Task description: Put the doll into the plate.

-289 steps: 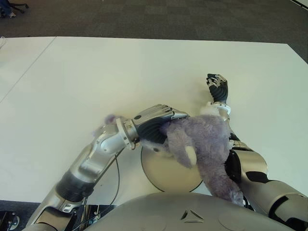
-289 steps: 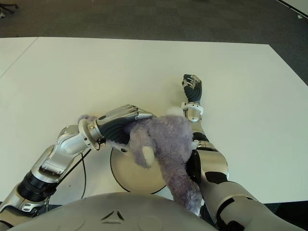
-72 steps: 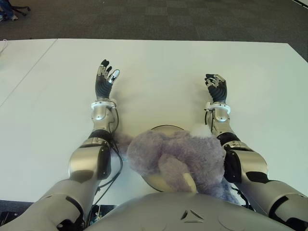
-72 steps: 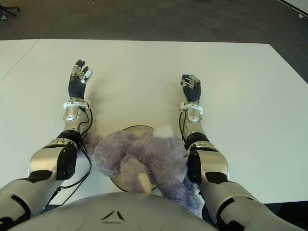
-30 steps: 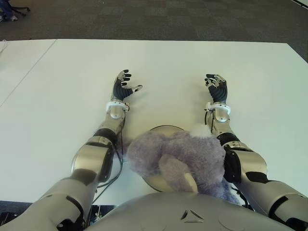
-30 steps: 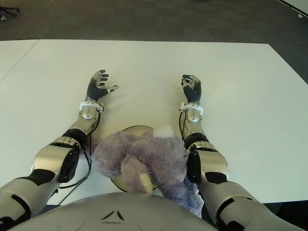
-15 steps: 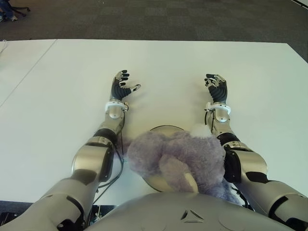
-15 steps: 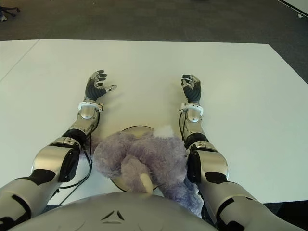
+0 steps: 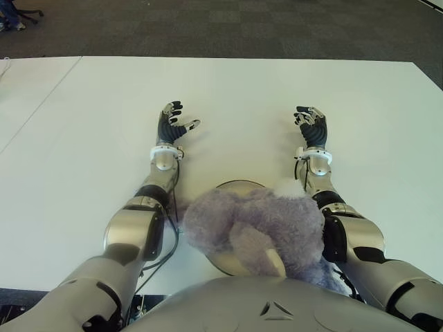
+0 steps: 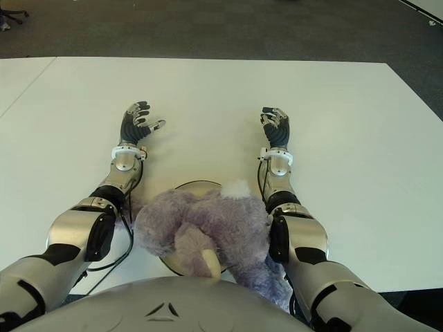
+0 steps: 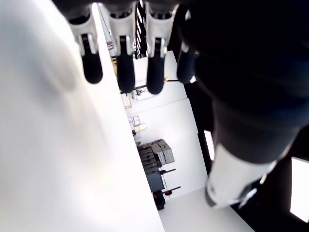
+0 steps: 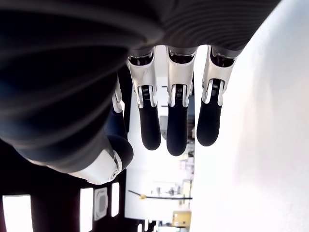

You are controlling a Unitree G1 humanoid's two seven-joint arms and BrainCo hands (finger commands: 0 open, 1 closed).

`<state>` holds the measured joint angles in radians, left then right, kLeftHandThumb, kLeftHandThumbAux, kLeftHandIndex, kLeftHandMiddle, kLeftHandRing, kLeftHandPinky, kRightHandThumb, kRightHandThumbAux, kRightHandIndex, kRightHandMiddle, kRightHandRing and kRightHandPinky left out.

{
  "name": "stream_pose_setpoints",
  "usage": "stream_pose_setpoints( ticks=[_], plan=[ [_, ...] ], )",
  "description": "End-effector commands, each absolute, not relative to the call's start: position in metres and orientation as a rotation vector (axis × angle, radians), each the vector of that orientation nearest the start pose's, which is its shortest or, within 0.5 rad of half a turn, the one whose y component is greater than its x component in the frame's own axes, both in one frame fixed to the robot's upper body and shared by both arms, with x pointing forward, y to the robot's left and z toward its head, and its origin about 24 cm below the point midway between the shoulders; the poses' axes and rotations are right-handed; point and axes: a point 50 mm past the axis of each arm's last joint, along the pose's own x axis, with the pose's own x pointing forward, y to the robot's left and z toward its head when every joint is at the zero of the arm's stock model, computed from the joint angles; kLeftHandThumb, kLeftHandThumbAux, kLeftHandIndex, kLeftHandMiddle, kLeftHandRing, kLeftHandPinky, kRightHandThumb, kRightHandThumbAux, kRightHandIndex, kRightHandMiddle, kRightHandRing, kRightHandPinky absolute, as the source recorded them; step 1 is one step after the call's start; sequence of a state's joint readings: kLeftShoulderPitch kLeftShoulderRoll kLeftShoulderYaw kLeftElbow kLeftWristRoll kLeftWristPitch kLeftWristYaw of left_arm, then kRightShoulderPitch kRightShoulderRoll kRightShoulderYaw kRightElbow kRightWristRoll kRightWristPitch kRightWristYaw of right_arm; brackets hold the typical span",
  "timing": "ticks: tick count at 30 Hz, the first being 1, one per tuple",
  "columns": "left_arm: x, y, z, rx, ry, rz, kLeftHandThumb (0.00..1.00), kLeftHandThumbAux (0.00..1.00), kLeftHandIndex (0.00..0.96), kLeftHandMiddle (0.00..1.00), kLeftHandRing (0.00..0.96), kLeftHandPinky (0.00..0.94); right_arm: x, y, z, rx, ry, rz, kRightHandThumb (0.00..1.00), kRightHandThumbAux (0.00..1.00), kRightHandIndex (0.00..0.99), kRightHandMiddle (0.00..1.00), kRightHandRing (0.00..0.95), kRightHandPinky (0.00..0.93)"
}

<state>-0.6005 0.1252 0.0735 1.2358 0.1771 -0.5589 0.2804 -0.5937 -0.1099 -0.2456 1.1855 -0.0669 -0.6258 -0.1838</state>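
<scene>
A white table (image 9: 228,97) filled most of the space in front of the robot, with dark carpet (image 9: 228,28) beyond its far edge. Close to the near edge, between the two forearms, lay the purple plush doll (image 9: 252,225), a big shaggy thing slumped across the plate (image 9: 235,187). It covered nearly all of that pale round dish; only the far rim and a bit of the near side showed from under the fur. A white tuft on the doll poked up by the right forearm, and part of the plush hung down against the right arm near the table's edge.

Neither hand had hold of anything. The left hand (image 9: 172,124) was out on the left, well beyond the plate, its fingers (image 11: 121,67) loosely extended and a little apart, the thumb standing off to the side. The right hand (image 9: 311,126) was stretched forward on the other side, about level with the left, well clear of the doll; its fingers (image 12: 176,121) hung relaxed, side by side, with nothing between them. I could not tell whether either hand actually touched the tabletop.
</scene>
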Motion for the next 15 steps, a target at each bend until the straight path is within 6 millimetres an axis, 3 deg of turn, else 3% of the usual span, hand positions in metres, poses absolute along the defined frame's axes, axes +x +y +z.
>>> stream_pose_setpoints(
  ticks=[1,7,15],
  plan=[
    [0.2409,0.1669,-0.0945,0.238,0.480,0.198,0.000,0.819,0.230,0.258,0.224,0.143,0.2312,-0.1846,-0.0970,-0.041,0.465,-0.283,0.668,0.746,0.399,0.298,0.314,0.323],
    [0.2421,0.1669,-0.0933,0.246,0.472,0.211,0.000,0.775,0.237,0.237,0.196,0.129,0.2306,-0.1850,-0.0966,-0.040,0.456,-0.288,0.669,0.746,0.399,0.302,0.313,0.323],
    [0.2419,0.1665,-0.0940,0.228,0.481,0.204,0.000,0.801,0.239,0.262,0.220,0.163,0.2301,-0.1844,-0.0969,-0.040,0.457,-0.291,0.669,0.745,0.400,0.309,0.317,0.322]
  ],
)
